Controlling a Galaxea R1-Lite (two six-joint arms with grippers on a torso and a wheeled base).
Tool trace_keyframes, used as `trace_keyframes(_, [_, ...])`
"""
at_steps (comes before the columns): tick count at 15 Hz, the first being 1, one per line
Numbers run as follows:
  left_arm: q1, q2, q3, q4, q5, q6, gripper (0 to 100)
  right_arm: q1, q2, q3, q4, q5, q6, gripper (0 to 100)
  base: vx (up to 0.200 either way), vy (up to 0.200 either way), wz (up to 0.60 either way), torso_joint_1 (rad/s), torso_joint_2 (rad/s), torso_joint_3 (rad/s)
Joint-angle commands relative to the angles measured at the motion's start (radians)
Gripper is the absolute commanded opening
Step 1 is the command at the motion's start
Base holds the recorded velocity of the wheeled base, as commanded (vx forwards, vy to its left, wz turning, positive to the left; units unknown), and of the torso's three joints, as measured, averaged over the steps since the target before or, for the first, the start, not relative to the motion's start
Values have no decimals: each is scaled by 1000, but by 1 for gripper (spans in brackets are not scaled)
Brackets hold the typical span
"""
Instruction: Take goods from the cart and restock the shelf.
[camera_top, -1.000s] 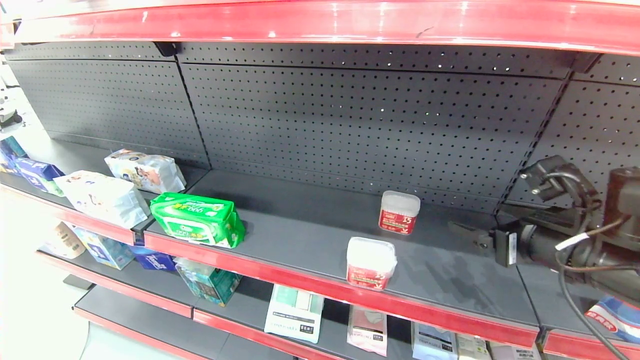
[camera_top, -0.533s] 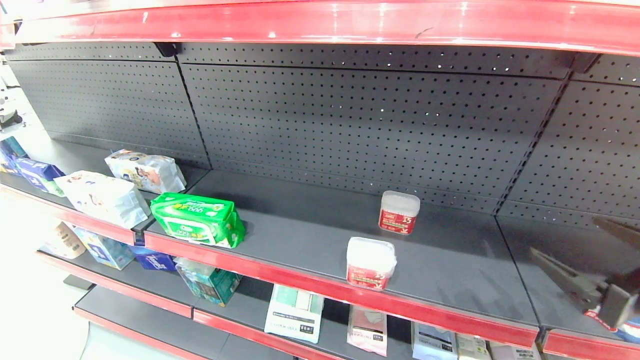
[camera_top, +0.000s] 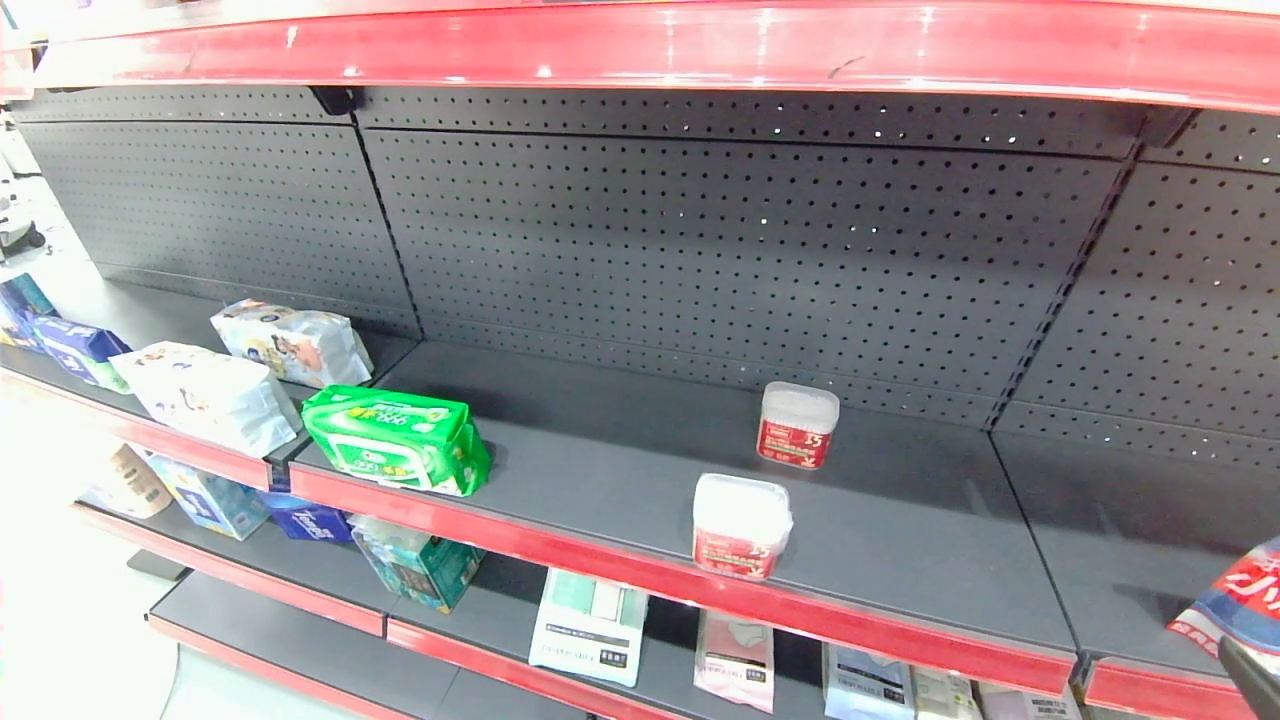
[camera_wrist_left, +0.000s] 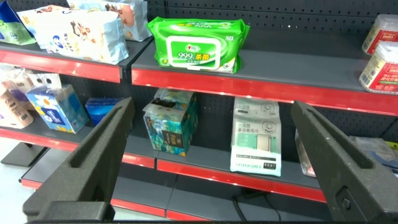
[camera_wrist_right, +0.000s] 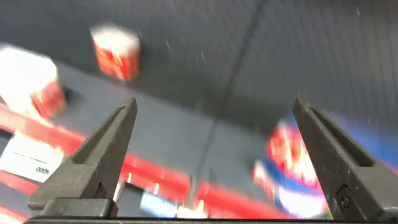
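The dark shelf board (camera_top: 620, 450) carries a green wet-wipe pack (camera_top: 396, 439) at its left and two red-and-white tubs, one at the front edge (camera_top: 741, 524) and one further back (camera_top: 797, 424). A red-and-blue package (camera_top: 1236, 598) lies on the neighbouring board to the right. My right gripper (camera_wrist_right: 214, 162) is open and holds nothing, out in front of that package (camera_wrist_right: 292, 165) and the tubs (camera_wrist_right: 115, 50). One of its fingertips (camera_top: 1255, 675) pokes in at the head view's lower right corner. My left gripper (camera_wrist_left: 211, 162) is open with nothing in it, low before the wipes (camera_wrist_left: 198, 45).
White tissue packs (camera_top: 205, 395) and blue packs (camera_top: 70, 345) fill the left board. Boxes and pouches (camera_top: 588, 625) stand on the shelf below. The red price rail (camera_top: 640, 575) edges the board, and another red rail (camera_top: 640, 45) overhangs above. Bare board lies between wipes and tubs.
My right arm has drawn back from the shelf, down and to the right, almost out of the head view. The red-and-blue package stays on the right board.
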Motion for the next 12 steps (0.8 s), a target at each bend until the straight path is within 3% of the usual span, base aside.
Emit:
trace_keyframes(1, [0,3,0,0,1,0,100,-77,-123,-76,137,-71,17,100,0,0,0,0,0,0])
trace_keyframes(3, [0,3,2,0,-1,0,100,-172,-118,-123,220,-129,98,100,0,0,0,0,0,0])
trace_keyframes(5, [0,3,2,0,-1,0,100,-173,-176,-102,226,-123,98,100,0,0,0,0,0,0])
trace_keyframes(6, [0,3,2,0,-1,0,100,-173,-302,6,248,-114,103,100,0,0,0,0,0,0])
trace_keyframes(8, [0,2,2,0,-1,0,100,-166,-370,38,268,-77,164,100,0,0,0,0,0,0])
trace_keyframes(9, [0,-1,2,0,-1,0,100,-166,-377,39,268,-49,229,100,0,0,0,0,0,0])
trace_keyframes(10, [0,0,2,0,-2,2,100,-166,-377,39,269,58,236,100,0,0,0,0,0,0])
trace_keyframes(12, [0,2,2,0,-2,2,100,-166,-377,39,271,175,158,100,0,0,0,0,0,0])
